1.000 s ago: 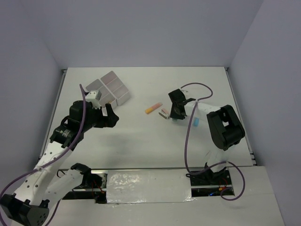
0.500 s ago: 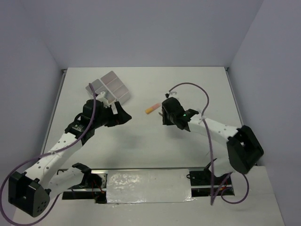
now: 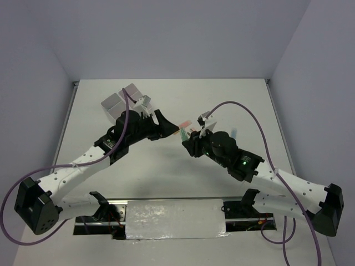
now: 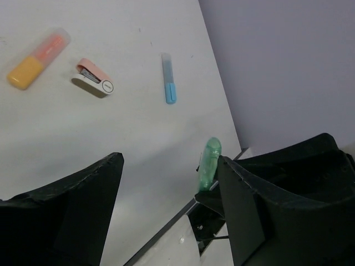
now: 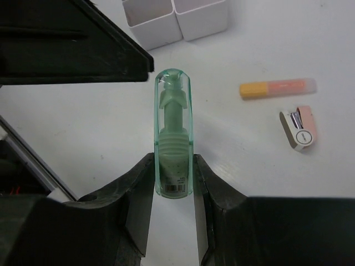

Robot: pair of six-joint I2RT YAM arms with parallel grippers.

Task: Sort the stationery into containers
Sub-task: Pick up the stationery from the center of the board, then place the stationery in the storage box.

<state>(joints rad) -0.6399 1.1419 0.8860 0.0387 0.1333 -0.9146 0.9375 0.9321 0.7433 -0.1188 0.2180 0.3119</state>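
My right gripper (image 5: pixel 173 191) is shut on a green marker (image 5: pixel 173 133) and holds it above the table at mid-table (image 3: pixel 183 134). My left gripper (image 4: pixel 169 205) is open and empty, its fingers (image 3: pixel 166 127) just left of the marker, whose tip (image 4: pixel 209 169) shows beside my right finger. An orange and pink marker (image 5: pixel 277 87) and a small pink and white stapler-like item (image 5: pixel 299 128) lie on the table. A light blue pen (image 4: pixel 169 86) lies farther right. The white containers (image 3: pixel 125 98) stand at the far left, and their near rims show in the right wrist view (image 5: pixel 177 22).
The left arm (image 3: pixel 83 160) and right arm (image 3: pixel 266 174) both reach in over the middle of the table and nearly meet. The table's near edge with a metal rail (image 3: pixel 172 202) lies below them. Grey walls close the table on three sides.
My right gripper has lifted the green marker from the items and carried it left. My left gripper has swung right from the containers to meet it.
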